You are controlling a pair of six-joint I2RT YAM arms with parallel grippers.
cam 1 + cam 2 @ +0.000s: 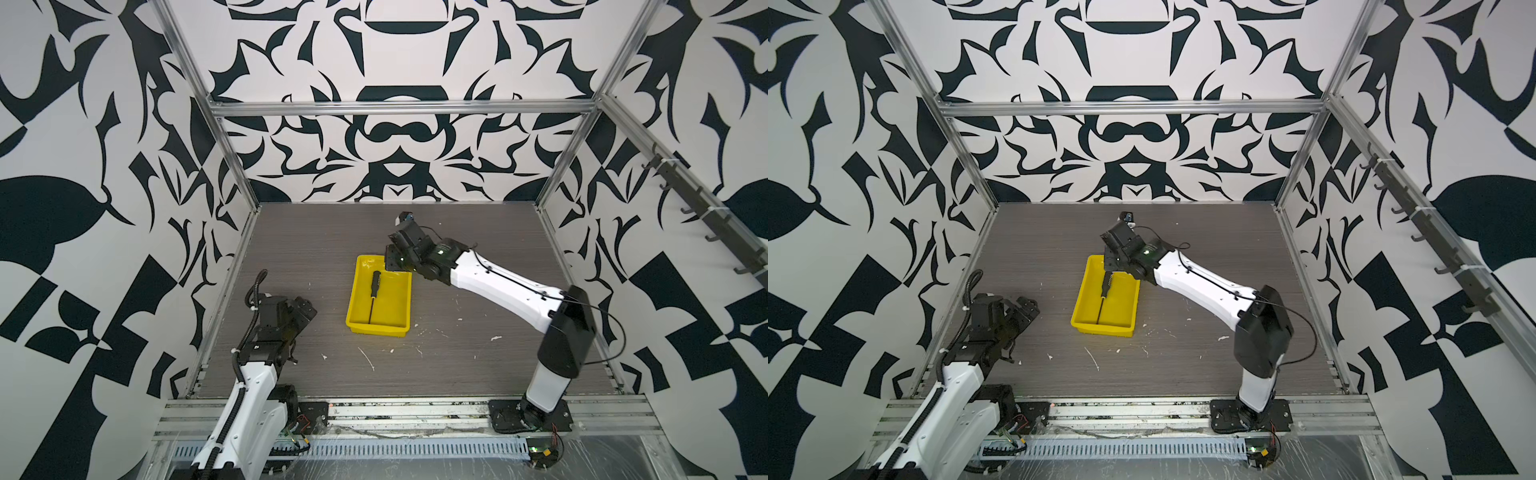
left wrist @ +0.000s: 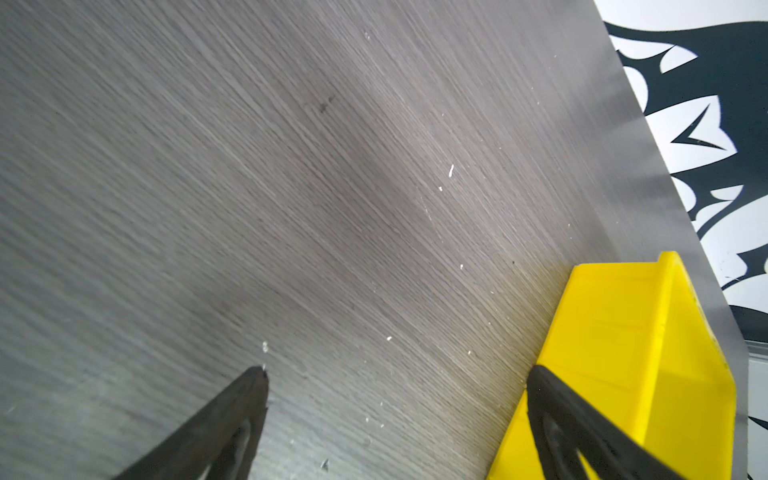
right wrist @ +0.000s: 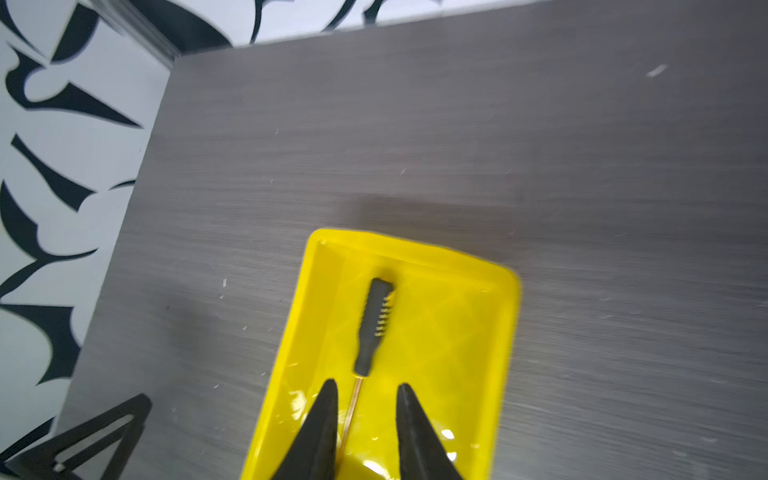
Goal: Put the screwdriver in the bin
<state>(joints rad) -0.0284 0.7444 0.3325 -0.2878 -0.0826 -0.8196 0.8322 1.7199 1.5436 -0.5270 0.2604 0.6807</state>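
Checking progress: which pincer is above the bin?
The right pincer: it hangs open over the bin, where the screwdriver lies. The left pincer is beside the bin, over the table.

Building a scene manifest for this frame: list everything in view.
table: 1, grey wood grain, cell floor
bin: 1, yellow, mid-table
screwdriver: 1, black handle, lying in the bin
flecks: several, white, front of the table
walls: 3, black-and-white pattern, around the table
frame: 1, silver, along wall edges
hook rail: 1, dark, right-hand wall
left arm: 1, white and black, front left
left end effector: 1, black, open, empty, beside the bin
right arm: 1, white and black, reaching to the bin
right end effector: 1, black, open, above the bin
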